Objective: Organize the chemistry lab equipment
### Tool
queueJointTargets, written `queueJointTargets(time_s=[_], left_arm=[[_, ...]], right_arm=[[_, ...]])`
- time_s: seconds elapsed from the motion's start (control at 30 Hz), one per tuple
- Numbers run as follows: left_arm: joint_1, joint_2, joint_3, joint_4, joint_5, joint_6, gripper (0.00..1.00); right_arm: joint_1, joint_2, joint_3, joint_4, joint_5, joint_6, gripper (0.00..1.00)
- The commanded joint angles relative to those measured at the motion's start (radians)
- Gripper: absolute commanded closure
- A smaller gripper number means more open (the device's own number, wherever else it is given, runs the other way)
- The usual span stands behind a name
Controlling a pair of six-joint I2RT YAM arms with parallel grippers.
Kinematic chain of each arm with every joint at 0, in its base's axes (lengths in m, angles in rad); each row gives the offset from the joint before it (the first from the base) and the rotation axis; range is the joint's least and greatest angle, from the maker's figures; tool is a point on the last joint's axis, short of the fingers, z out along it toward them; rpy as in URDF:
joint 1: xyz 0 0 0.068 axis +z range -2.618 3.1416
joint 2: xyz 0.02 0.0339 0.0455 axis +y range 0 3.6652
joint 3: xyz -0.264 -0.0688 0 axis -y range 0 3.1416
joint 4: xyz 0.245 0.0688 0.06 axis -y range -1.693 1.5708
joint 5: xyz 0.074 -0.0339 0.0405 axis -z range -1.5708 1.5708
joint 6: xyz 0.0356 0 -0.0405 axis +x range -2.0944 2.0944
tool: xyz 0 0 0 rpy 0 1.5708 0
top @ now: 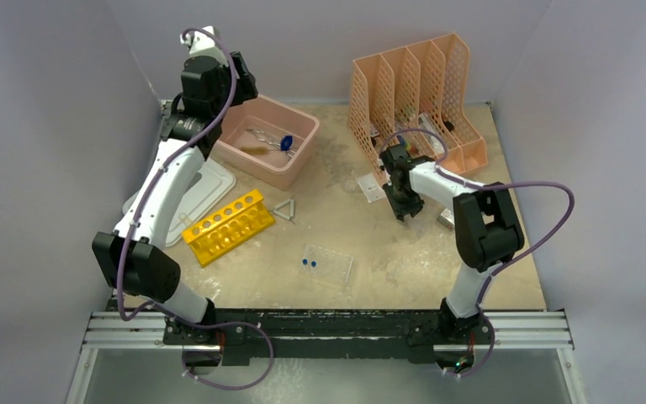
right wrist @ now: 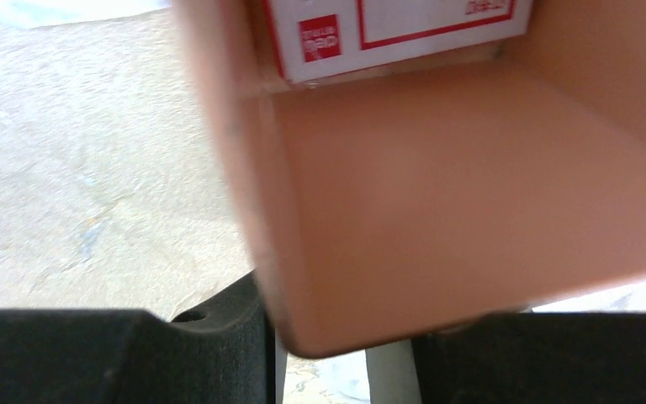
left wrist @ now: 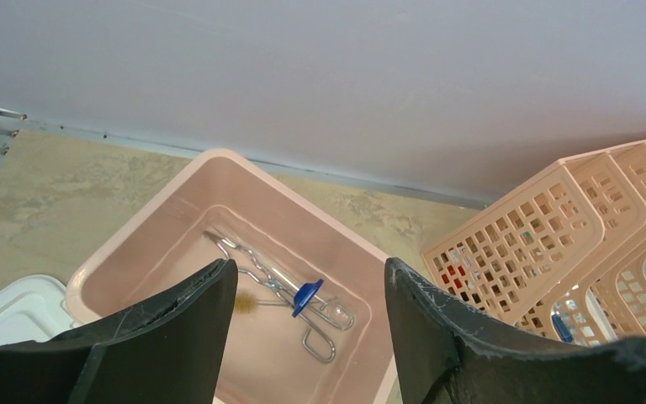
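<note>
One yellow test-tube rack (top: pixel 228 225), one wire triangle (top: pixel 285 209), one clear tray (top: pixel 328 265) and two blue-capped vials (top: pixel 304 263) are counted on the surface (top: pixel 404 261); one pink tub (top: pixel 267 172), one pair of tongs (top: pixel 261 135) and one peach file holder (top: pixel 416 101) are counted too.

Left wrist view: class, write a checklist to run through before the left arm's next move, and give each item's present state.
1. Left gripper open: ok, its fingers are apart above the pink tub.
2. Tongs inside the tub: ok, lying on its floor.
3. Yellow rack put away: not ok, it lies on the table near the wire triangle.
4. Clear tray with blue-capped vials put away: not ok, it sits out on the table.
5. Right gripper free: cannot tell, the peach file holder fills its view.
</note>
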Motion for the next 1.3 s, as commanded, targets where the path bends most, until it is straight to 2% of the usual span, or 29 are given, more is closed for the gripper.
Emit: queueJointTargets(time_s=[0.0, 0.37, 0.47, 0.6, 0.73, 0.87, 0.93, 1.0, 1.17, 1.27], left_arm=[[0.006, -0.065, -0.031, 0.093, 0.004, 0.029, 0.36], [0.006, -0.094, -0.073, 0.118, -0.026, 0.038, 0.36], [0.006, -0.100, -0.081, 0.118, -0.031, 0.040, 0.36], [0.006, -0.109, -0.095, 0.123, -0.037, 0.039, 0.36], [0.006, -0.112, -0.099, 0.126, -0.032, 0.041, 0.36], [0.006, -0.113, -0.100, 0.128, -0.031, 0.049, 0.36], [0.006, -0.113, -0.103, 0.129, -0.030, 0.051, 0.35], [0.006, -0.113, -0.106, 0.133, -0.028, 0.052, 0.32], [0.006, -0.117, -0.109, 0.135, -0.022, 0.056, 0.14], [0.006, -0.126, -0.123, 0.153, 0.017, 0.066, 0.12]], right_arm=[[0.006, -0.015, -0.013, 0.048, -0.171, -0.074, 0.65], [0.025, -0.087, -0.070, 0.094, -0.129, -0.088, 0.77], [0.035, -0.105, -0.088, 0.101, -0.149, -0.089, 0.77], [0.041, -0.094, -0.096, 0.106, -0.169, -0.090, 0.71], [0.049, -0.060, -0.074, 0.098, -0.160, -0.086, 0.70], [0.055, -0.041, -0.057, 0.099, -0.151, -0.078, 0.77], [0.058, -0.039, -0.048, 0.097, -0.164, -0.077, 0.87], [0.064, -0.042, -0.035, 0.090, -0.176, -0.077, 1.00], [0.072, -0.110, 0.002, 0.073, -0.261, -0.078, 1.00], [0.073, -0.163, 0.068, 0.063, -0.378, -0.081, 1.00]])
